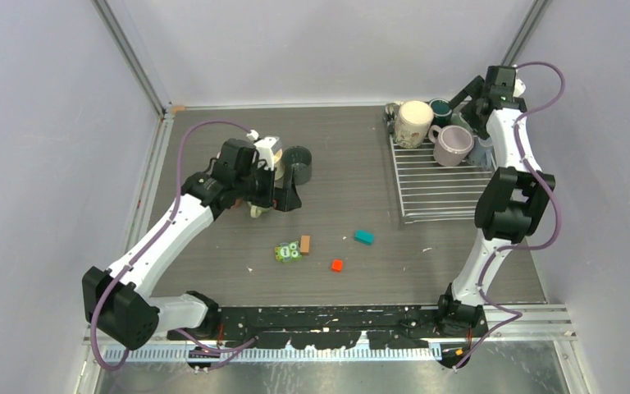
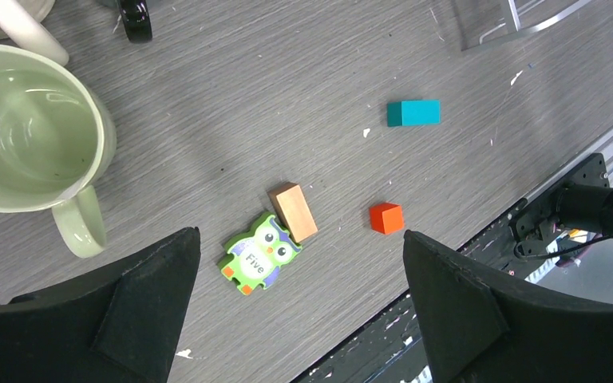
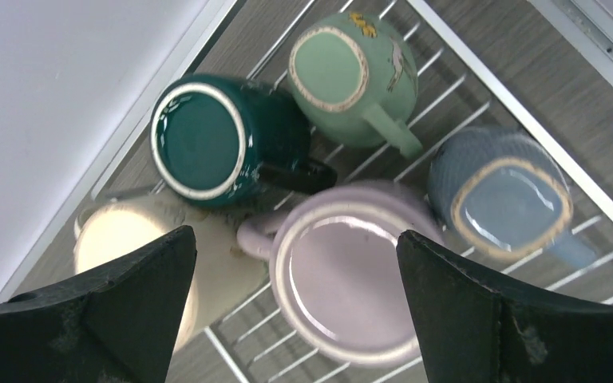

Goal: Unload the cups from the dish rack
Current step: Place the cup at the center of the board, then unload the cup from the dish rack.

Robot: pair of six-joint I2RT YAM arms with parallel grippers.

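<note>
The silver wire dish rack (image 1: 439,185) stands at the right of the table. On its far end are a cream cup (image 1: 413,123), a dark teal cup (image 1: 440,108) and a mauve cup (image 1: 453,145). The right wrist view shows them from above: dark teal (image 3: 199,140), green (image 3: 343,72), light teal (image 3: 499,195), mauve (image 3: 347,271), cream (image 3: 120,239). My right gripper (image 3: 294,239) hovers open above the mauve cup. My left gripper (image 2: 301,235) is open and empty above the table. A pale green cup (image 2: 32,132) stands upright left of it. A dark cup (image 1: 299,164) stands beside the left wrist.
Toy pieces lie mid-table: a green owl (image 2: 258,254), a tan block (image 2: 293,211), a red cube (image 2: 386,217), a teal block (image 2: 413,112). A cream handle (image 2: 20,28) shows at the top left of the left wrist view. Walls close in on the back and sides.
</note>
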